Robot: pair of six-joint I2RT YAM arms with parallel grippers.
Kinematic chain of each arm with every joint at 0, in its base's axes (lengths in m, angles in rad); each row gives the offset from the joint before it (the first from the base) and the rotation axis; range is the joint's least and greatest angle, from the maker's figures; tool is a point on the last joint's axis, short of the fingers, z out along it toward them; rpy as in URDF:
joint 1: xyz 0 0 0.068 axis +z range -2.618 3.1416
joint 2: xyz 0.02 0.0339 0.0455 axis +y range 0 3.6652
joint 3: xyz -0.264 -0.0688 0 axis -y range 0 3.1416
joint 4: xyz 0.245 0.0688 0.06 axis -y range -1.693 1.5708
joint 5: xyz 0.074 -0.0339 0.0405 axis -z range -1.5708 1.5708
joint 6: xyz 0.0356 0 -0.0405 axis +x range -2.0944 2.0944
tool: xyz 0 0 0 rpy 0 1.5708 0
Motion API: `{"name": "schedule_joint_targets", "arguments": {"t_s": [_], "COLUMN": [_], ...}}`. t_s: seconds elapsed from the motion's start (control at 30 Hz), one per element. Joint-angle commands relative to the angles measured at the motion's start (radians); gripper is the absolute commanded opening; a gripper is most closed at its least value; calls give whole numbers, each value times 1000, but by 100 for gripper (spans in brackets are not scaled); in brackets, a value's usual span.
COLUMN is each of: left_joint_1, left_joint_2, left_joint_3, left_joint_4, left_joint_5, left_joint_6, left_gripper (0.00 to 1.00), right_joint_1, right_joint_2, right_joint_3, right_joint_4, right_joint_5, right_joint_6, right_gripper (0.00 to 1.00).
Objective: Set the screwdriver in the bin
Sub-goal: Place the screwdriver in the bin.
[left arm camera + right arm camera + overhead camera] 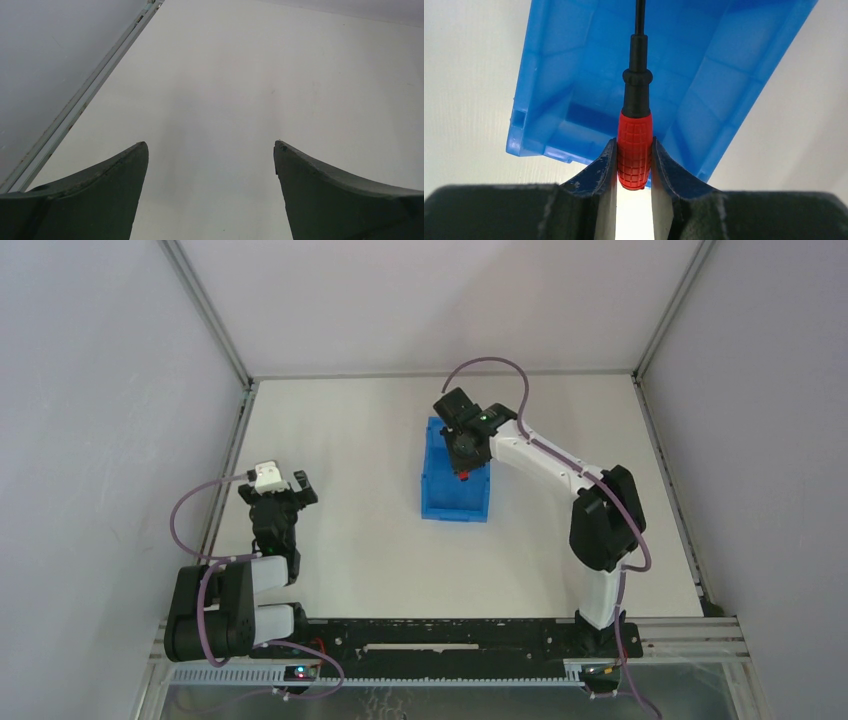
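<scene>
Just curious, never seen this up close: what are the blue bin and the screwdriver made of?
The bin looks like moulded plastic, glossy, with ribbed walls. The screwdriver has a matt red handle, rubber or plastic, with a grid grip; its dark shaft is probably metal.

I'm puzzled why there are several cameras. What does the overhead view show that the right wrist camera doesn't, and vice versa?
Only the overhead view shows the left claw, well away from the bin, and the whole table. Only the wrist view shows how the right claw pinches the screwdriver by its ribbed red handle, dark shaft pointing over the bin's inside. Both show the blue bin and some red handle.
</scene>
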Motion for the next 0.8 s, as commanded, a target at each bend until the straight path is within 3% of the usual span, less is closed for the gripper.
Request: {"name": "schedule_joint_targets", "arguments": {"t_s": [0.0,0.77], "left_joint_1": [-7,-7], "left_joint_2": [-10,-10], "left_joint_3": [41,41], "left_joint_4": [28,29], "left_joint_5": [-12,-11], "left_joint_6": [17,17], "left_gripper": [100,100], "right_joint_1": [24,37], "right_joint_2": [-65,-9], "right_joint_3": [-42,-181], "right_joint_4": [106,244], "right_joint_5": [39,51], "right_joint_6": [15,-66], "right_gripper": [3,16]}}
